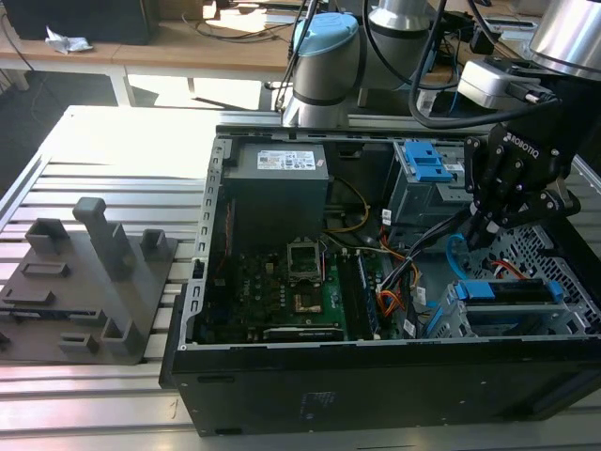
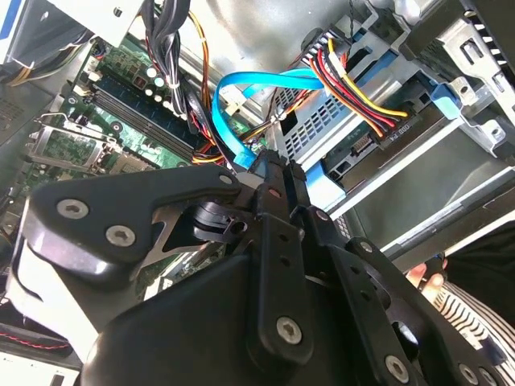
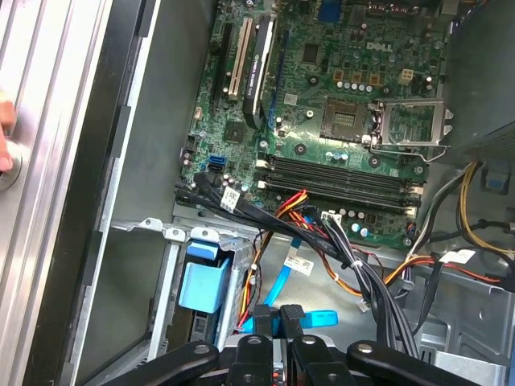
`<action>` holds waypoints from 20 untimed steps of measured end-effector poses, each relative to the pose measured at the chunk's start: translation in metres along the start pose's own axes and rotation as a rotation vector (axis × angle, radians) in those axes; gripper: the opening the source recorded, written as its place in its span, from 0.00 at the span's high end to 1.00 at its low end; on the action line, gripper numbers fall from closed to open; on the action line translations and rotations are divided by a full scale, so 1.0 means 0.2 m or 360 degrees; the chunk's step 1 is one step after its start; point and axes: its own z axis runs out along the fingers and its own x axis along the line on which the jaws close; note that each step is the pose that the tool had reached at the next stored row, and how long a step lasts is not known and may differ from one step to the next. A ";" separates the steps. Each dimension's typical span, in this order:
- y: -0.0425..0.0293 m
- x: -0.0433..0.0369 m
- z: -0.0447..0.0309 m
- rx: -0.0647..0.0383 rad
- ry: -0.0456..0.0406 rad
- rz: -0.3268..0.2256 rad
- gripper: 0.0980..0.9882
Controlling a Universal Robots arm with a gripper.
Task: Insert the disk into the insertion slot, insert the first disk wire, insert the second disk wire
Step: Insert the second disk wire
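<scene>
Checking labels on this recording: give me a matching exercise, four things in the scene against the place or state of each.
Things
1. grey-silver hard drive in a bright blue plastic carrier
2. slim light-blue flat cable
3. black robot gripper
4. dark grey plastic fixture with upright posts

Places or states
A. on the slotted metal table, outside the black computer case
B. shut on the cable
C. seated in the grey perforated sheet-metal cage
D. looped, one end pinched

Pairs: 1-C, 2-D, 3-B, 4-A
</scene>
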 end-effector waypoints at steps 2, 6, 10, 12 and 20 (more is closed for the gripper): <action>0.000 0.000 0.000 0.0000 0.0000 0.0000 0.93; 0.000 0.000 0.000 0.0000 0.0000 0.0000 0.93; -0.047 0.009 -0.004 -0.0004 -0.0001 -0.0001 0.93; -0.071 0.015 -0.005 -0.0007 -0.0001 -0.0001 0.93; -0.057 0.145 0.018 -0.0011 -0.0002 0.0002 0.93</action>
